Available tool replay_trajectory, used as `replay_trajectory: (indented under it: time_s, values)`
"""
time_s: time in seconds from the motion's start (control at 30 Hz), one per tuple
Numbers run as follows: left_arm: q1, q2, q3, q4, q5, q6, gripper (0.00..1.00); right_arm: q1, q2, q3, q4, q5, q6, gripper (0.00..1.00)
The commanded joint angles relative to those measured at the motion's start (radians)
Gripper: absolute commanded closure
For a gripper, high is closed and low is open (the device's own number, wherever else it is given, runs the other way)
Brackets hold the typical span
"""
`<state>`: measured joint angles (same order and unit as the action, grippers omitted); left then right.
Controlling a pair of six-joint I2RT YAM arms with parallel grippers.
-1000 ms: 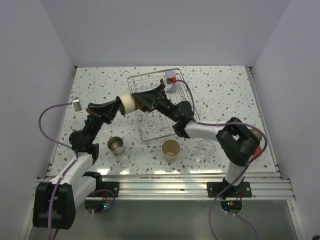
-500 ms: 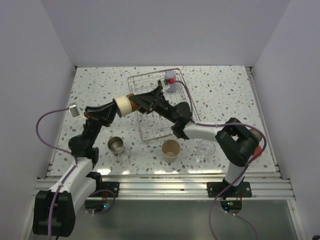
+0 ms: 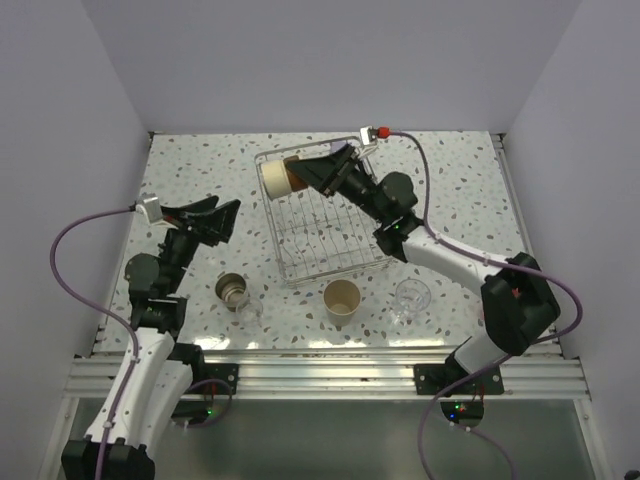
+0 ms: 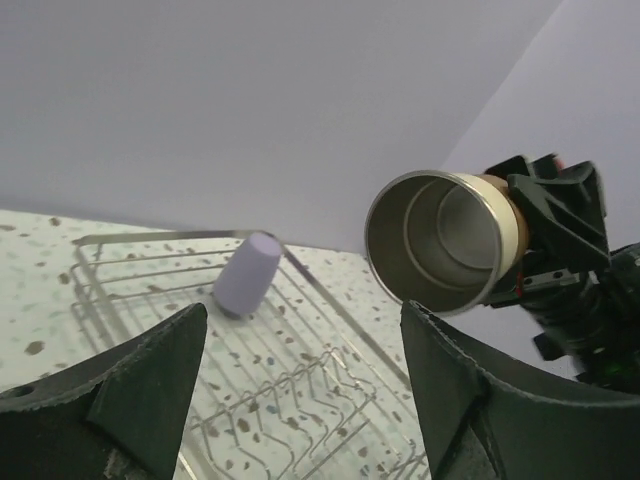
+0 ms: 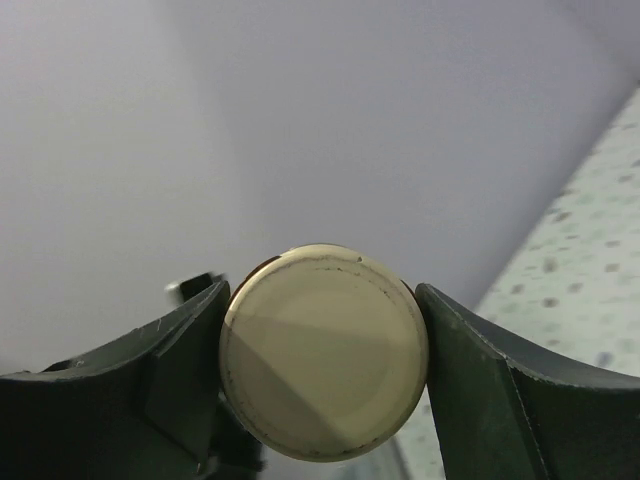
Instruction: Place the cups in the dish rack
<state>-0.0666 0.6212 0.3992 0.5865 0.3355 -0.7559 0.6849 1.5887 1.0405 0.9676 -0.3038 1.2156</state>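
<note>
Tan-based cup [image 3: 277, 178] gripped by right gripper [image 3: 300, 173]; left gripper [image 4: 300, 325] spread, empty; left wrist and top views show lavender cup [image 4: 248, 273].

rack [image 3: 310, 240]: silver wire | lavender cup [image 4: 248, 273]: tilted inside | tan-based cup [image 3: 275, 178]: sideways above rack's far-left corner | steel cup [image 3: 231, 290], left glass [image 3: 248, 312], tumbler [image 3: 342, 298], right glass [image 3: 411, 297]: upright beside rack's near edge

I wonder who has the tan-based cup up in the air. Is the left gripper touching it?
Apart. The top view shows the open left gripper well away from the cup, held by the right gripper.
</note>
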Motion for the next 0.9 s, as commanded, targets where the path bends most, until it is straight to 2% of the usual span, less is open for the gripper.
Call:
replay_trajectory:
  time_s: [0.0, 0.03, 0.1, 0.13, 0.2, 0.23, 0.33, 0.4, 0.43, 0.53, 0.63, 0.87]
  values:
    - [0.002, -0.052, 0.128, -0.367, -0.124, 0.180, 0.18, -0.044, -0.104, 0.133, -0.445, 0.101, -0.330, 1.00]
    - [0.004, -0.070, 0.150, -0.492, -0.192, 0.202, 0.18, -0.044, -0.113, 0.177, -0.557, 0.156, -0.412, 1.00]
    - [0.002, -0.069, 0.196, -0.621, -0.258, 0.254, 0.17, -0.038, -0.102, 0.295, -0.773, 0.297, -0.581, 1.00]
    - [0.002, -0.043, 0.238, -0.719, -0.304, 0.269, 0.17, -0.036, -0.089, 0.329, -0.823, 0.322, -0.615, 1.00]
    - [0.002, -0.003, 0.280, -0.799, -0.325, 0.316, 0.18, -0.036, -0.026, 0.447, -0.917, 0.424, -0.719, 1.00]
    - [0.004, 0.033, 0.312, -0.867, -0.332, 0.311, 0.18, -0.036, 0.003, 0.488, -1.007, 0.449, -0.746, 1.00]
    - [0.002, 0.089, 0.370, -0.983, -0.332, 0.326, 0.23, -0.038, 0.114, 0.633, -1.136, 0.527, -0.827, 1.00]
    - [0.004, 0.103, 0.394, -1.022, -0.332, 0.343, 0.21, -0.036, 0.201, 0.728, -1.208, 0.574, -0.875, 1.00]
    - [0.002, 0.112, 0.414, -1.059, -0.375, 0.363, 0.18, -0.036, 0.227, 0.757, -1.230, 0.587, -0.886, 1.00]
    - [0.004, 0.121, 0.428, -1.134, -0.491, 0.374, 0.16, -0.038, 0.359, 0.870, -1.283, 0.615, -0.927, 1.00]
    - [0.004, 0.114, 0.389, -1.119, -0.532, 0.388, 0.12, -0.036, 0.425, 0.937, -1.299, 0.620, -0.939, 1.00]
    - [0.002, 0.109, 0.343, -1.062, -0.481, 0.418, 0.12, -0.038, 0.609, 1.089, -1.345, 0.646, -0.953, 1.00]
